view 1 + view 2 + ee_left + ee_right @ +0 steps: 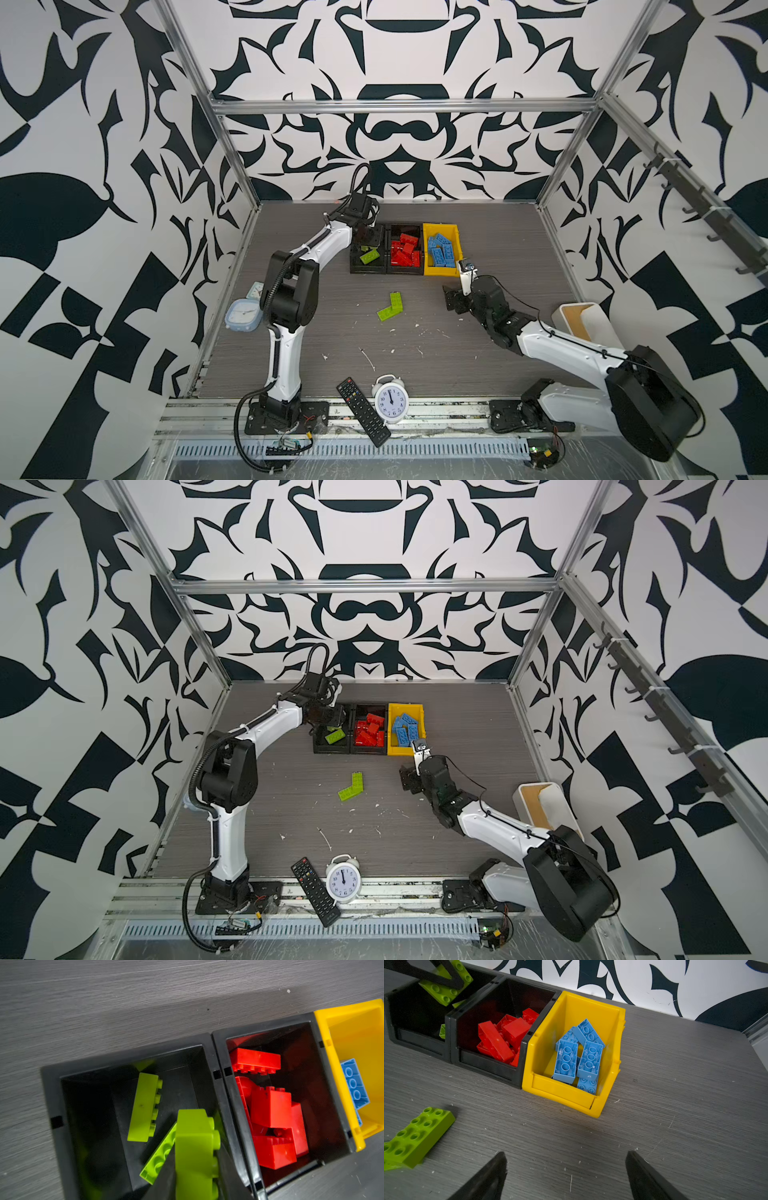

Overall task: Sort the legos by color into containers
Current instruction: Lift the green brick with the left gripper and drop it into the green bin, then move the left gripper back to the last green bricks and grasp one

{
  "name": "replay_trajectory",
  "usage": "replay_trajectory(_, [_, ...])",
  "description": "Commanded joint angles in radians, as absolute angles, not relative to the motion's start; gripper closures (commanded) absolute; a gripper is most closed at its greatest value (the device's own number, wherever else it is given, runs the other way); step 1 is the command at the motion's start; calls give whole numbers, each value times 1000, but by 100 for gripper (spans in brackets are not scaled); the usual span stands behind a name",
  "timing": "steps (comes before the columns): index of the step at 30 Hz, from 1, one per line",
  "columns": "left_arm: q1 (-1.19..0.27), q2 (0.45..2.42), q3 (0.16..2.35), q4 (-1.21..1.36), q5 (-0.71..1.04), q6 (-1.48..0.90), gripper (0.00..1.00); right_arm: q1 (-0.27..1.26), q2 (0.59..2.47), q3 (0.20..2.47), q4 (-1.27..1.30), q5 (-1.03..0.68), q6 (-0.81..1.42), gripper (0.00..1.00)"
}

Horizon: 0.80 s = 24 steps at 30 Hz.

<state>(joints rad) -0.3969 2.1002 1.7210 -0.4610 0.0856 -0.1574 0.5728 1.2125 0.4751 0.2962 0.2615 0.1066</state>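
Grey tabletop (324, 332), left gripper (369, 239) holding green brick (195, 1147) over black bin (49, 1093)

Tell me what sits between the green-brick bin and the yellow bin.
A black bin holding red bricks, flush against both; clear in both top views.

The grey wood-grain worktop (498, 340) carries three bins side by side at far centre: the left black bin (365, 269), the middle black bin (405, 270) and, rightmost, the yellow bin (439, 270). Two lime green bricks (391, 306) lie touching in an L near the middle. A white tub (582, 320) sits at the right edge and two pale blue clocks (243, 314) at the left edge. White crumbs (368, 359) dot the near half.
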Motion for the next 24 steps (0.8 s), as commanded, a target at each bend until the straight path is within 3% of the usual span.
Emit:
replay_trajectory(1, [-391, 2111, 1749, -476, 101, -166, 66, 573, 1213, 511, 309, 259, 117, 8])
replay_trajectory(4, [-388, 2099, 1744, -477, 95, -170, 51, 573, 1212, 512, 308, 261, 118, 8])
replay_trajectory(13, [-387, 1990, 1685, -487, 91, -201, 50, 573, 1205, 512, 306, 260, 118, 8])
replay_trajectory(24, [-434, 1754, 1436, -496, 110, -296, 45, 572, 1215, 514, 308, 258, 120, 8])
